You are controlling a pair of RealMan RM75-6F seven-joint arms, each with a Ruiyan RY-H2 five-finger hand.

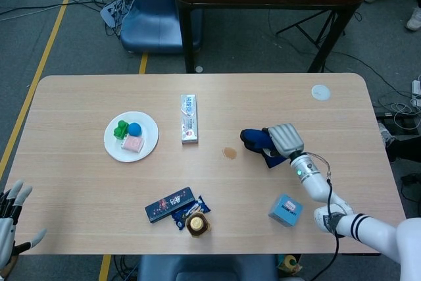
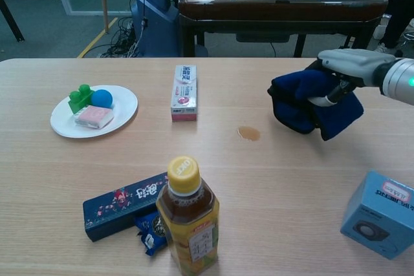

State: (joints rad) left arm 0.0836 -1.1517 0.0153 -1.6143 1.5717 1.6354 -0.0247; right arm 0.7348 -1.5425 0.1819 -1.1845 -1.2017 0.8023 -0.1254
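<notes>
The right hand (image 2: 346, 69) is grasping the dark blue cloth (image 2: 304, 103), lifted off the table (image 2: 213, 159) at right of centre, just right of a brown spot (image 2: 248, 133); the left hand (image 1: 12, 218) is hanging released at lower left.

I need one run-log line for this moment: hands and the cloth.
right hand: holds dark blue cloth, lifted above table | left hand: open, at table edge | brown spill: beside cloth

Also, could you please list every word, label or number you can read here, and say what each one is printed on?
Bottle cap: "OKF", tilted and small, so not certain.
Toothpaste box: red and blue print, too blurred to read.
Dark blue flat box: pale characters, unreadable.
Light blue box: red-framed label, too small to read.
Bottle label: fine print, unreadable.
</notes>
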